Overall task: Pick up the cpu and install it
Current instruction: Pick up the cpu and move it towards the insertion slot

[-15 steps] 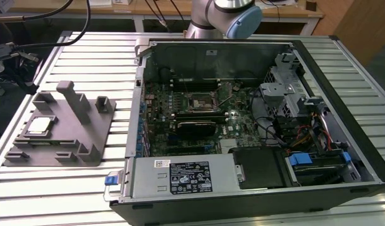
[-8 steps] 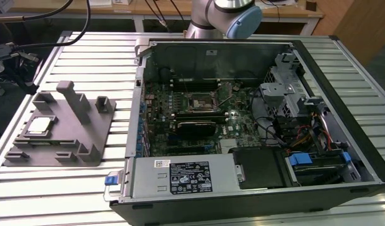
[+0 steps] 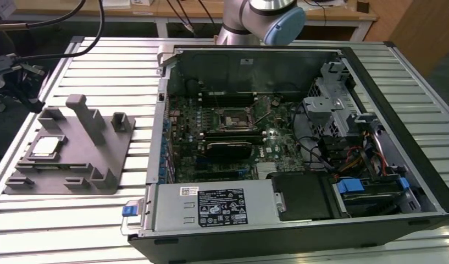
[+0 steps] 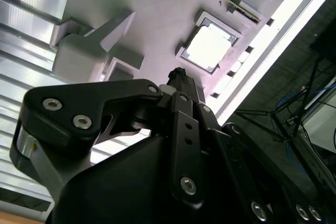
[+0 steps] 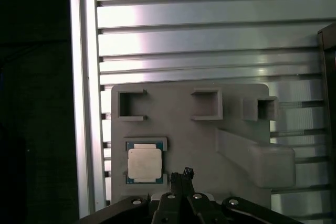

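The small square cpu with a silver metal top [image 5: 145,164] lies flat in a recess of the grey plastic holder [image 5: 210,140] on the ribbed metal table [image 5: 210,40]. The black gripper [image 5: 182,174] hovers near it, fingers together and empty. I think they must open wider than the chip and centre over it.

Silver arm [image 3: 235,30] w/ blue joint cap [image 3: 284,26]; black jaws, silver screws [image 4: 83,122].

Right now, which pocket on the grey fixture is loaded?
The pocket nearest the end effector: it holds the cpu. The other square pockets on the grey fixture show bare floors.
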`<state>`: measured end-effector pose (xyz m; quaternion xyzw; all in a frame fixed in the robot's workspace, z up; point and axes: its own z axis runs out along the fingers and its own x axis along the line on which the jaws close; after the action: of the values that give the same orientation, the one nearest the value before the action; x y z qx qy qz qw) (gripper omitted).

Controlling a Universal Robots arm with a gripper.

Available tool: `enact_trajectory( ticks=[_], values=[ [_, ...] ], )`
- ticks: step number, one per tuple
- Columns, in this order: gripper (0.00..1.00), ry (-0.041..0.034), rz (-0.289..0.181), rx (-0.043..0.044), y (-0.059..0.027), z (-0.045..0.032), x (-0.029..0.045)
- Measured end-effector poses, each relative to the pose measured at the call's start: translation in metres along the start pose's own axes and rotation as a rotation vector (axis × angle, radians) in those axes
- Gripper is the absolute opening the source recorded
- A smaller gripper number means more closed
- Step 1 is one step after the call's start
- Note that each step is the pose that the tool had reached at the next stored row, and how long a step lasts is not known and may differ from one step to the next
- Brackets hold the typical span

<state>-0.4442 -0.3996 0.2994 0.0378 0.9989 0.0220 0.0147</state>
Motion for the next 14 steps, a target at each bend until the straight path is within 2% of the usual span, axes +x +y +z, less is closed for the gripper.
enact_trajectory(
  ticks=[14],
  values=[
    [0.11, -0.0001, 0.000, 0.0012, -0.0062, 0.0174, 0.0073]
  ],
)
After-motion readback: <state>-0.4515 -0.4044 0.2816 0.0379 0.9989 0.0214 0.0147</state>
